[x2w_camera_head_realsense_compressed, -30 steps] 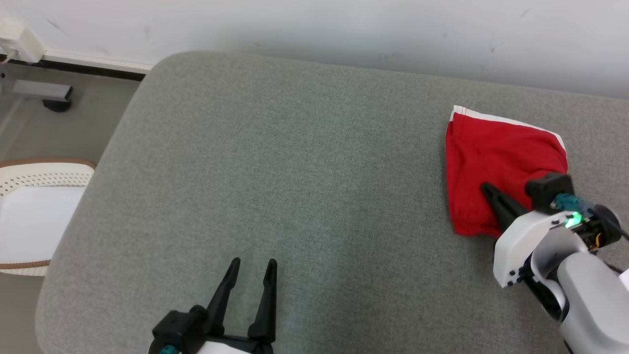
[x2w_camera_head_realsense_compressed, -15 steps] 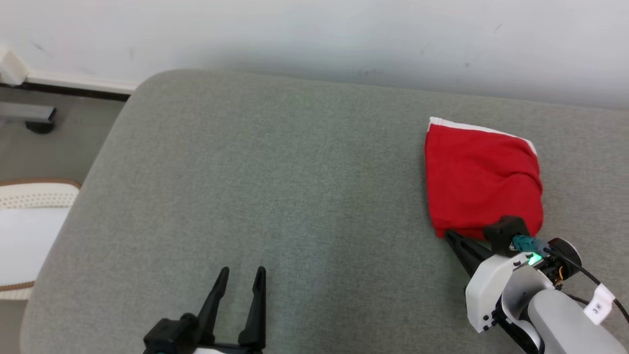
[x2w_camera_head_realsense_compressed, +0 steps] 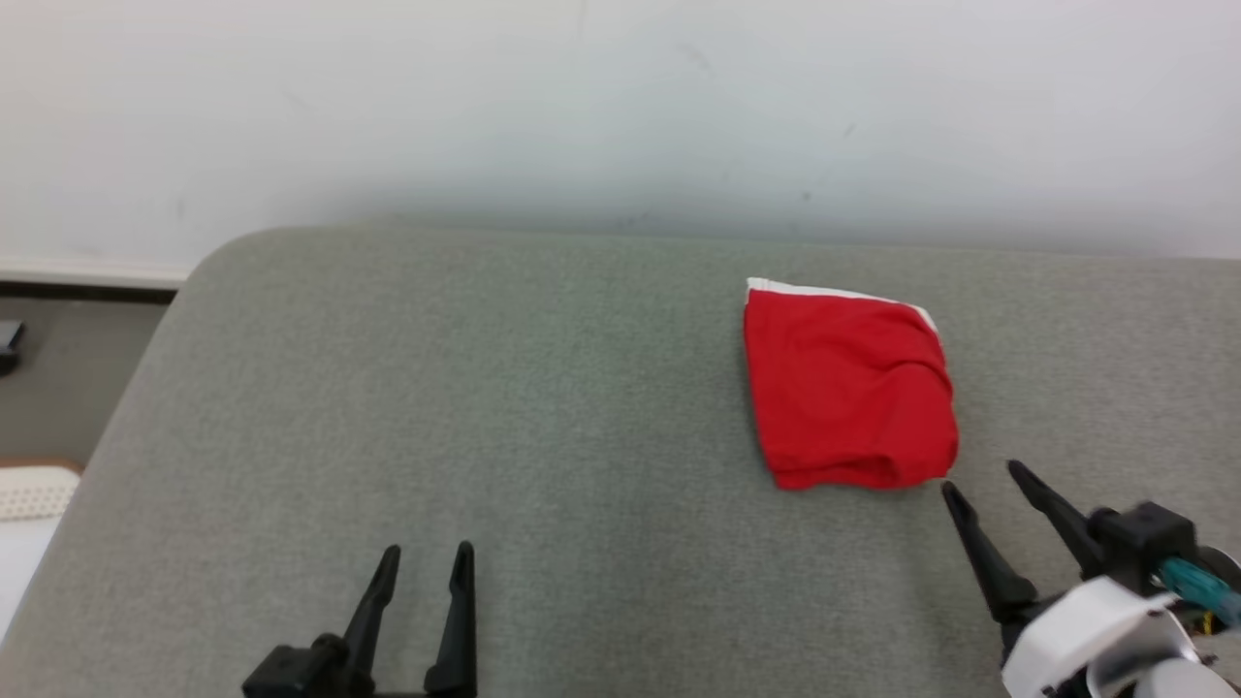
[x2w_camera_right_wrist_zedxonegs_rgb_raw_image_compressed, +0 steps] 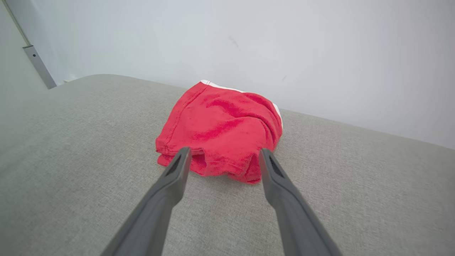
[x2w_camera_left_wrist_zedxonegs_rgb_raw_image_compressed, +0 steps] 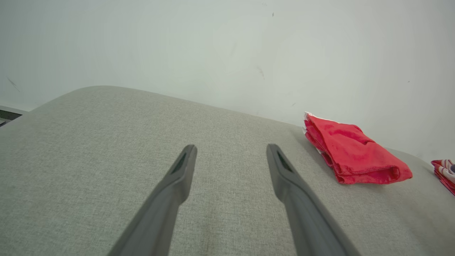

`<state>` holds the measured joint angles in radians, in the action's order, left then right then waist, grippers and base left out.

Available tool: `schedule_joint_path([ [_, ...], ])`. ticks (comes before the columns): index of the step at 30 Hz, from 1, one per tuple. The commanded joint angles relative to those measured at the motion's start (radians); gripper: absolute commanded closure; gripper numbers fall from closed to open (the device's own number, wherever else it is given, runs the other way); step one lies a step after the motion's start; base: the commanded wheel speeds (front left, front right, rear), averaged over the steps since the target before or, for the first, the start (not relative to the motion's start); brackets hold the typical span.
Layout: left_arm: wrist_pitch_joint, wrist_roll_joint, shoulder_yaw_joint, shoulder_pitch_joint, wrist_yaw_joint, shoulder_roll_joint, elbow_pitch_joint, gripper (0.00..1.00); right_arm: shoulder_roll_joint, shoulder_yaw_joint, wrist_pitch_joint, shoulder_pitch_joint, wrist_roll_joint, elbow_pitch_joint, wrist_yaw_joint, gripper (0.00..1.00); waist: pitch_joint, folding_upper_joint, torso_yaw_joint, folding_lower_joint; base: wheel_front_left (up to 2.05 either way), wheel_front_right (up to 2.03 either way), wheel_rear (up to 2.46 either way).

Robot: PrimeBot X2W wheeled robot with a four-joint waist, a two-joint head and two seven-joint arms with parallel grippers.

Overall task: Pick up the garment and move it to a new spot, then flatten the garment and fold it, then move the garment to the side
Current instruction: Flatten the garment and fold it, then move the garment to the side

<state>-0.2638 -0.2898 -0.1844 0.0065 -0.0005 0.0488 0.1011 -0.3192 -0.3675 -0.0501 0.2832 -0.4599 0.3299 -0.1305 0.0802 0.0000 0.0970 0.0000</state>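
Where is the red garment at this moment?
In the head view the folded red garment lies on the right part of the grey cushion, just ahead of the open right gripper.

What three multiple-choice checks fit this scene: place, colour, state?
1. Where on the grey cushion does the garment lie?
A) toward its left edge
B) right of middle, ahead of the right gripper
C) hanging off the near edge
2. What colours is the garment?
A) red with white trim
B) blue with black trim
C) plain green
3. How is the right gripper?
A) shut on the garment
B) shut, empty
C) open, gripping nothing
Key: 1 B: it lies just beyond that gripper's tips. 2 A: a white band lines its far edge. 3 C: its fingers stand spread.
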Motion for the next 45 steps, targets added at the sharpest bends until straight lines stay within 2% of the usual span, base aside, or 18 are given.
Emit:
schedule_joint_path([
  [1,0.0,0.018,0.014,0.023,-0.007,0.004,0.009,0.0,-0.011,0.034,-0.033,-0.05,0.02,-0.023,0.0,0.0,-0.028,0.0,-0.031,0.0,0.0,0.0,0.0],
  [11,0.0,0.046,0.048,0.077,-0.019,0.004,0.035,0.0,0.008,0.175,-0.172,-0.201,0.081,-0.037,0.0,0.0,-0.078,0.0,-0.079,0.0,0.0,0.0,0.0],
  [19,0.0,0.039,0.062,0.106,-0.014,0.004,0.04,0.0,0.036,0.238,-0.212,-0.254,0.114,-0.009,0.0,0.0,-0.087,0.0,-0.081,0.0,0.0,0.0,0.0],
  [27,0.0,0.027,0.046,0.13,-0.001,0.004,0.03,0.0,0.068,0.266,-0.215,-0.264,0.119,-0.003,0.0,0.0,-0.092,0.0,-0.067,0.0,0.0,0.0,0.0],
  [35,0.0,0.023,0.035,0.132,0.008,0.004,0.021,0.0,0.074,0.262,-0.215,-0.263,0.113,0.004,0.0,0.0,-0.091,0.0,-0.051,0.0,0.0,0.0,0.0],
  [45,0.0,0.025,0.043,0.121,-0.002,0.004,0.026,0.0,0.076,0.258,-0.214,-0.25,0.1,0.005,0.0,0.0,-0.082,0.0,-0.049,0.0,0.0,0.0,0.0],
])
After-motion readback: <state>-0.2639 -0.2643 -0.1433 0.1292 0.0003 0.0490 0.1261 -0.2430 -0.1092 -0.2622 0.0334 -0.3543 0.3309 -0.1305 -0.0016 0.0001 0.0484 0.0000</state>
